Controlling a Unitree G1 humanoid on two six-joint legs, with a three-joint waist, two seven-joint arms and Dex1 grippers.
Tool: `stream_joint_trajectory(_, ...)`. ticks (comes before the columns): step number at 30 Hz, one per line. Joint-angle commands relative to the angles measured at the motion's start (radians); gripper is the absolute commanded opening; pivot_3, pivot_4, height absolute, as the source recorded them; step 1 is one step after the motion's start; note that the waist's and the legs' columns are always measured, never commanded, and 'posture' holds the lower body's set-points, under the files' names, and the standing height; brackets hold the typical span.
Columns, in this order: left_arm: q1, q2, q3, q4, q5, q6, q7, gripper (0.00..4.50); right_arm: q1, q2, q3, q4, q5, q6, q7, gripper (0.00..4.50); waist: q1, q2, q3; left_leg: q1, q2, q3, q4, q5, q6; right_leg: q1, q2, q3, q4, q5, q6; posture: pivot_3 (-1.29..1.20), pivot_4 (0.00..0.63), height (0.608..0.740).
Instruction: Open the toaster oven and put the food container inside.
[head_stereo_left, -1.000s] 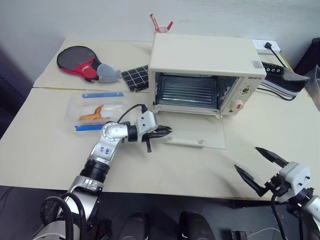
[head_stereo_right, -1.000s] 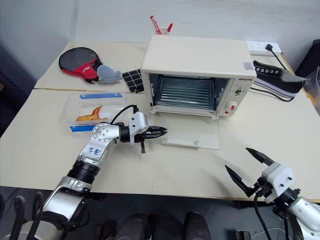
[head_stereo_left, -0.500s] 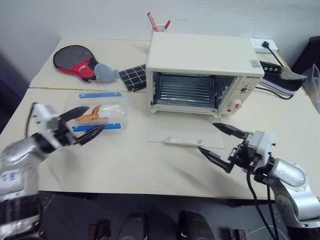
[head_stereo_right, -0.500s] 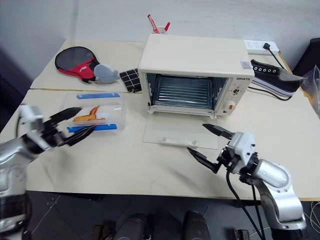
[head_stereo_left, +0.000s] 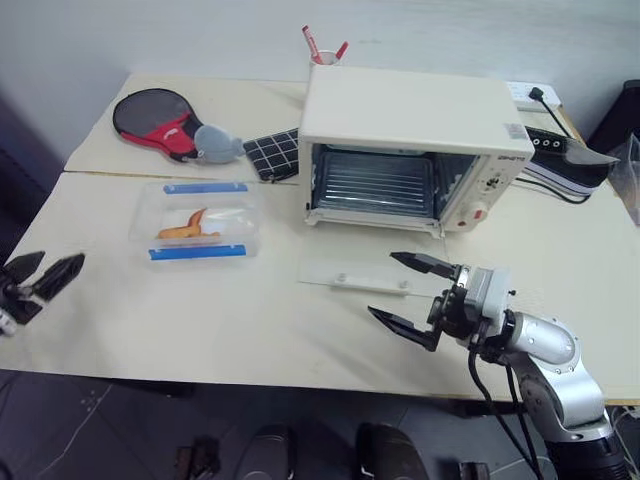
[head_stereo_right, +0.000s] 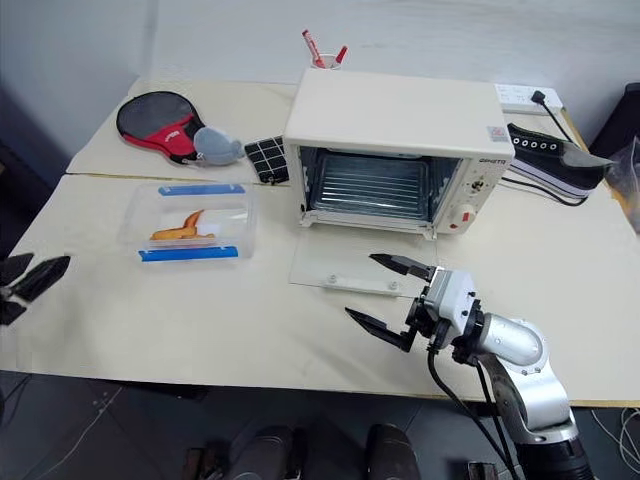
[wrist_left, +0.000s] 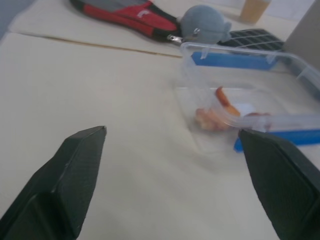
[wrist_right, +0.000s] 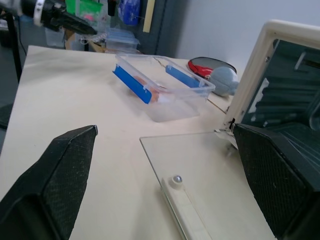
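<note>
Left eye view: toaster oven (head_stereo_left: 415, 140) open; food container (head_stereo_left: 197, 222) seemingly untouched.

Two head cameras look down and forward over the table (head_stereo_left: 250, 330), sharing the open toaster oven (head_stereo_left: 410, 150) and food container (head_stereo_left: 200, 222). The left wrist camera faces the container closely from low; the right wrist camera views the oven door (wrist_right: 195, 160) and container.

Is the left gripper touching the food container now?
Apart. In the left eye view, bare table lies between the left gripper and the food container.
</note>
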Motion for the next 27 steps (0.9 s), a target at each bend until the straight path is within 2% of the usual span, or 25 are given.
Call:
stream_joint_trajectory(1,-0.152,0.08,-0.12,0.067,-0.005,0.174,0.0,4.48,0.011,-0.007,-0.017,-0.017,-0.003,-0.028,0.004,4.5,-0.004,0.0,0.0,0.0,0.0,0.0,0.0,0.0,0.0,-0.001,0.0,0.0,0.001,0.0,0.0,0.0,0.15,0.74)
stream_joint_trajectory(3,-0.258,0.112,-0.215,0.139,0.045,0.2,-0.016,4.48,0.016,-0.007,-0.018,-0.023,-0.005,-0.03,0.002,4.5,-0.005,-0.001,0.0,0.0,0.0,0.003,0.0,0.0,0.0,-0.002,0.001,0.0,0.002,0.0,0.0,0.0,0.15,0.74)
stream_joint_trajectory(7,-0.576,0.109,-0.434,0.37,0.18,0.311,0.026,4.48,0.033,0.003,-0.011,-0.037,-0.012,-0.037,-0.011,4.5,-0.011,-0.002,0.0,0.001,-0.002,0.008,0.0,0.0,0.0,-0.003,0.003,0.0,0.0,0.0,0.0,0.0,0.15,0.74)
stream_joint_trajectory(9,-0.655,0.107,-0.545,0.451,0.281,0.272,0.025,4.48,0.041,0.005,-0.01,-0.045,-0.015,-0.04,-0.017,4.5,-0.017,-0.003,0.0,0.001,-0.002,0.01,0.0,0.0,0.0,-0.003,0.003,0.001,0.0,0.0,0.0,0.0,0.15,0.74)
stream_joint_trajectory(14,-0.795,0.08,-0.624,0.626,0.381,0.21,0.015,4.48,0.069,0.008,-0.018,-0.067,-0.024,-0.045,-0.045,4.5,-0.027,-0.005,0.001,0.001,0.0,0.014,-0.001,0.0,-0.001,-0.006,0.004,0.002,0.001,0.0,0.0,0.0,0.15,0.74)
stream_joint_trajectory(17,-0.845,0.065,-0.637,0.69,0.413,0.19,0.004,3.94,0.093,0.006,-0.023,-0.079,-0.03,-0.05,-0.059,4.5,-0.025,-0.009,0.003,0.001,0.0,0.016,0.0,0.0,-0.001,-0.007,0.004,0.003,0.001,0.0,0.0,0.0,0.15,0.74)
stream_joint_trajectory(23,-0.884,0.045,-0.633,0.753,0.45,0.155,-0.014,2.05,0.115,0.0,-0.027,-0.086,-0.042,-0.057,-0.081,4.5,-0.025,-0.011,0.003,0.001,0.0,0.016,0.0,0.0,-0.001,-0.007,0.004,0.004,0.002,0.0,0.0,0.0,0.15,0.74)
stream_joint_trajectory(27,-0.878,0.06,-0.663,0.729,0.493,0.084,-0.055,0.8,0.132,-0.011,-0.038,-0.087,-0.048,-0.063,-0.085,4.5,-0.025,-0.012,0.003,0.001,0.001,0.016,0.001,0.0,-0.001,-0.008,0.003,0.005,0.003,0.0,0.0,0.0,0.15,0.74)
